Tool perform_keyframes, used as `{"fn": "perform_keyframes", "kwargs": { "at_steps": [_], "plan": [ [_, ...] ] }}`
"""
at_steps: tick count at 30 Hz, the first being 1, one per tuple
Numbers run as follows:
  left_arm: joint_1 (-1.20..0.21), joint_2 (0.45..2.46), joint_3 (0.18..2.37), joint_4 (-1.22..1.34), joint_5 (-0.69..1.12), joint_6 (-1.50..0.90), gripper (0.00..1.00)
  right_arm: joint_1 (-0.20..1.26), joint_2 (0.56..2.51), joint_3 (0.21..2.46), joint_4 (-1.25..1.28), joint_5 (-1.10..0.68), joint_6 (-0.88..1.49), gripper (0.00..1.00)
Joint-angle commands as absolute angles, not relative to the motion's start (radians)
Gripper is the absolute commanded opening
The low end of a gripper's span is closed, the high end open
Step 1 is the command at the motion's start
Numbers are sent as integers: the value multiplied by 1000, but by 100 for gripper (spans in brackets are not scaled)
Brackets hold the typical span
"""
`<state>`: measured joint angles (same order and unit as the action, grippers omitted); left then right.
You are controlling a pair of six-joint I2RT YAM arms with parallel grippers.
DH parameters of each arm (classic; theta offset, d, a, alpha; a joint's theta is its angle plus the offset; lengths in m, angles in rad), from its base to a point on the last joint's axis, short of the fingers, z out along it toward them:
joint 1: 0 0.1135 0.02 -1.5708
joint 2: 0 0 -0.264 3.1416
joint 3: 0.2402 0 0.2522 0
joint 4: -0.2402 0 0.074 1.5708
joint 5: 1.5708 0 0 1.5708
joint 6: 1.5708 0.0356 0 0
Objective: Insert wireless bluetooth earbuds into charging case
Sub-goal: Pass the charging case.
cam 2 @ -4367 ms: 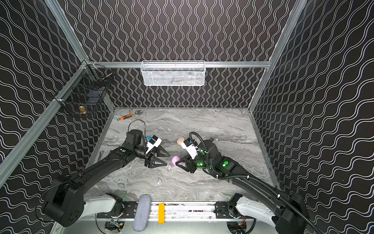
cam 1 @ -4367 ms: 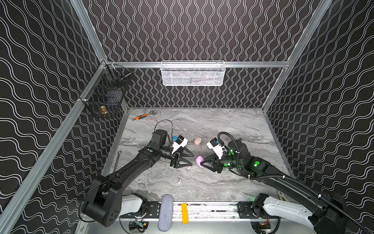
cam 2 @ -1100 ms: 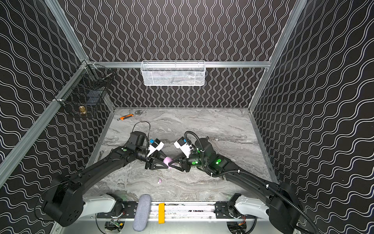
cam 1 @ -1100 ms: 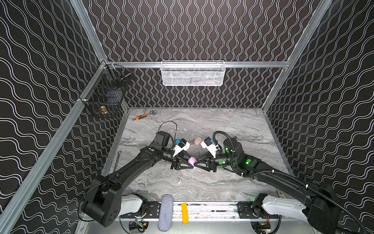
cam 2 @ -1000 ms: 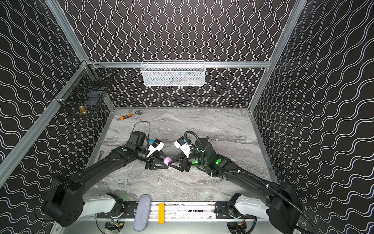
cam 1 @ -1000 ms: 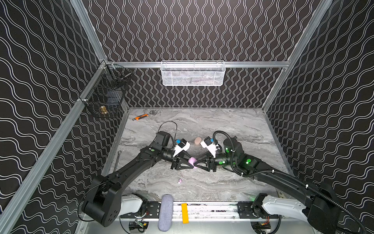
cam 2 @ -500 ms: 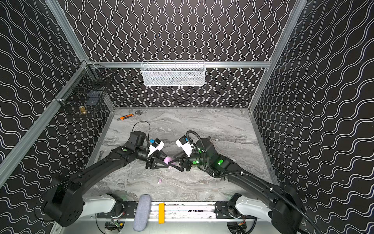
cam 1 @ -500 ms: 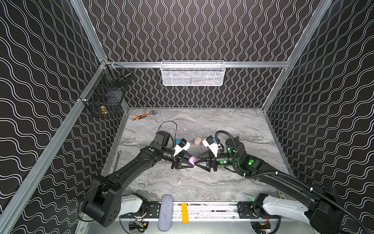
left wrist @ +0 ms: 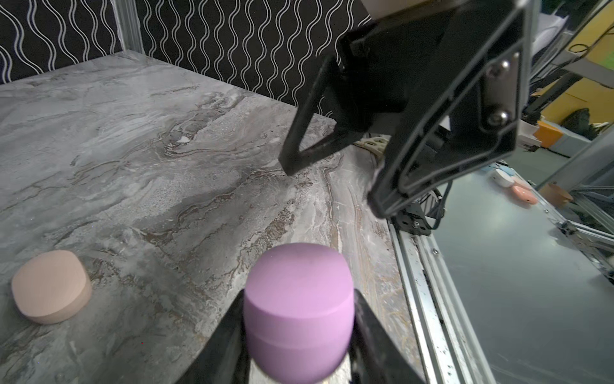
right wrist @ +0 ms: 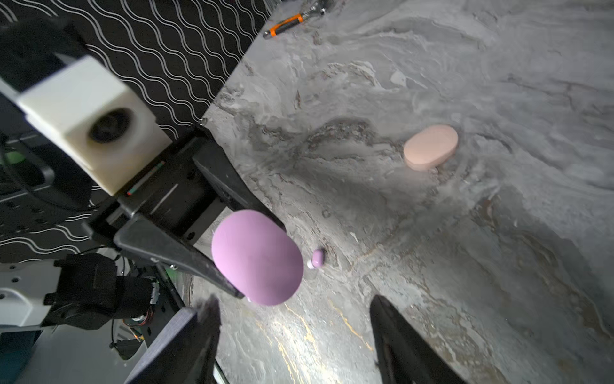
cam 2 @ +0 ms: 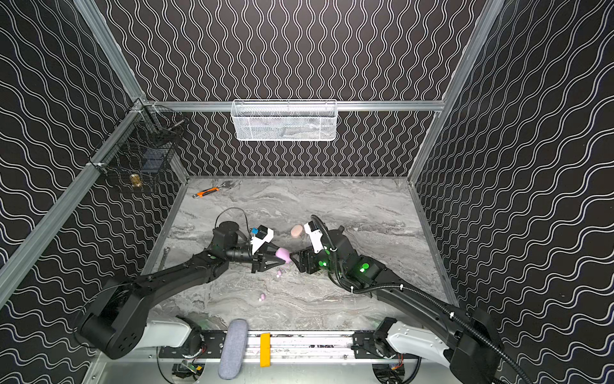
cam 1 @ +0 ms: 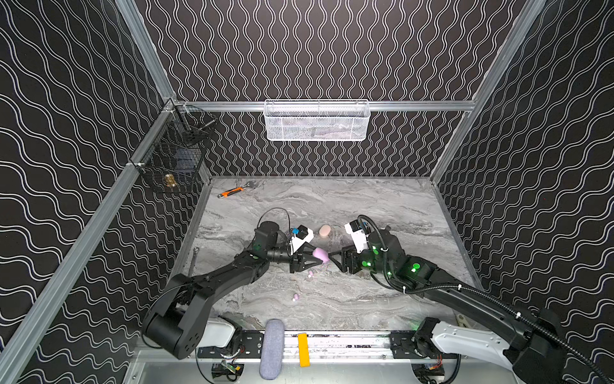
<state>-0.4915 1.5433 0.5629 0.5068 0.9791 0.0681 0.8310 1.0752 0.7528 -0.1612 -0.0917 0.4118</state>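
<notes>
1. In a top view, the left end effector [cam 1: 318, 258] is pinching the lilac case [cam 1: 321, 254]; the right end effector [cam 1: 332, 260] is gaping just beside it; two lilac earbuds [cam 1: 310, 274] are lying on the table [cam 1: 365, 206] below.
2. Left wrist: the lilac case [left wrist: 297, 309] is sitting bottom centre.
3. Right wrist: one earbud [right wrist: 317, 258] is lying just right of it in the frame.

No text, label, brand, number or sign can be read in any of the views.
</notes>
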Motion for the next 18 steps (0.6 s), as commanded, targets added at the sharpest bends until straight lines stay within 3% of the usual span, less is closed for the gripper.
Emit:
{"fn": "perform_keyframes", "kwargs": {
  "at_steps": [1, 9, 18],
  "plan": [
    [-514, 1585, 515, 858, 898, -13, 32, 844, 1056, 731, -175, -16, 455, 73],
    [-518, 1795, 362, 1456, 860, -138, 36, 872, 1058, 687, -170, 30, 512, 73],
    [-517, 1849, 348, 1520, 846, -90, 35, 888, 1119, 658, -121, 30, 550, 73]
  ]
}}
